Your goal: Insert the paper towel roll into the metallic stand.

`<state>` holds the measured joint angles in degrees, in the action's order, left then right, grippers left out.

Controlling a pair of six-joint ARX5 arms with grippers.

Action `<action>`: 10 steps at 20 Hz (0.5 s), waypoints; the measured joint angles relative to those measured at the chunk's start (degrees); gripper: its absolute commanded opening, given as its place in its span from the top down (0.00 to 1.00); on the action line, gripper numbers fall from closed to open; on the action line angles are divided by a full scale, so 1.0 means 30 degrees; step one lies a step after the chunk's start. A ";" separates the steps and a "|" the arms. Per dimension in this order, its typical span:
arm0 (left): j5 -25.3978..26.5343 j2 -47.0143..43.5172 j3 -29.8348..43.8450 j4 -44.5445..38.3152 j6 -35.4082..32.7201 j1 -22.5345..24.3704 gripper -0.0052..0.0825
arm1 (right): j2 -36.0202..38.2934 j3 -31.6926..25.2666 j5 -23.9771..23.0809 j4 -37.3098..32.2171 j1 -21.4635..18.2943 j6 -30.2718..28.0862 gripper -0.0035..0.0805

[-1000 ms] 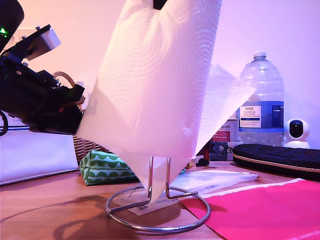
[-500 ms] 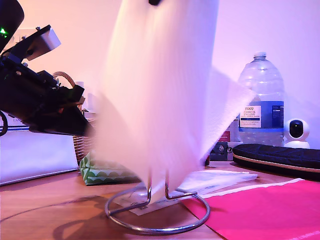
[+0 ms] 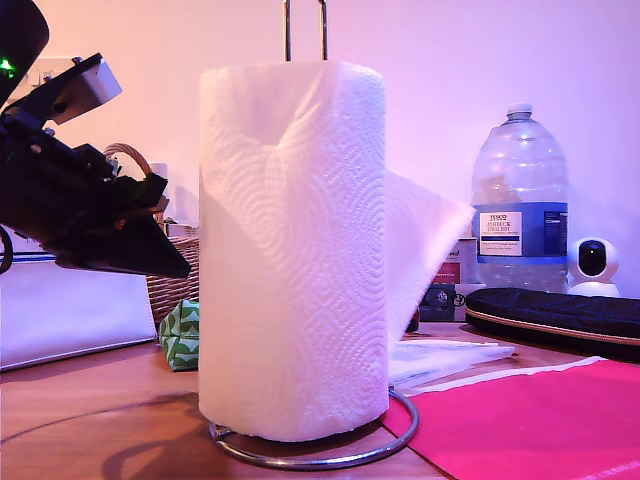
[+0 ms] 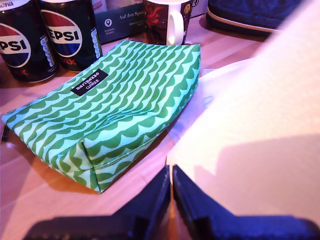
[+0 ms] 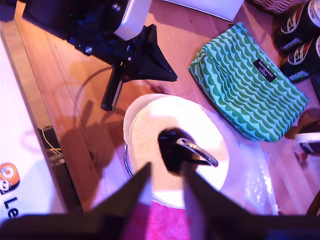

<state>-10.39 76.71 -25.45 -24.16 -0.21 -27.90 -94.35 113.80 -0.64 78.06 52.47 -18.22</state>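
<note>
Second wrist view: paper towel roll [image 5: 175, 150] below narrowly parted jaws, on metallic stand [image 3: 310, 455].

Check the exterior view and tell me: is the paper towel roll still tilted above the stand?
No. The paper towel roll stands upright on the stand's ring base, with the stand's two rods poking out of its top.

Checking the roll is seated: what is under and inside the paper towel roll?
The metallic stand: its ring base shows beneath the paper towel roll, its rods rise through the core. The rods inside are covered.
</note>
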 measured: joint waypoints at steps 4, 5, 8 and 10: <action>0.0000 -0.0007 0.0000 -0.0364 0.0000 0.0000 0.97 | 0.0000 0.0029 0.0015 -0.1428 -0.1523 0.0175 0.97; 0.0000 -0.0007 0.0000 -0.0481 0.0000 0.0066 0.97 | 0.0000 0.0029 0.0044 -0.2382 -0.2251 0.0845 0.97; -0.0313 0.0000 0.0000 -0.1129 0.0000 0.0495 0.97 | 0.0000 0.0029 0.0029 -0.5129 -0.4648 0.1778 0.97; -0.0823 -0.0007 0.0000 -0.1392 0.0000 0.0984 0.97 | 0.0000 0.0029 0.0029 -0.6586 -0.6142 0.2382 0.97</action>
<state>-12.86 76.69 -25.45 -28.34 -0.21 -24.95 -94.35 113.89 -0.56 58.30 34.04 -11.07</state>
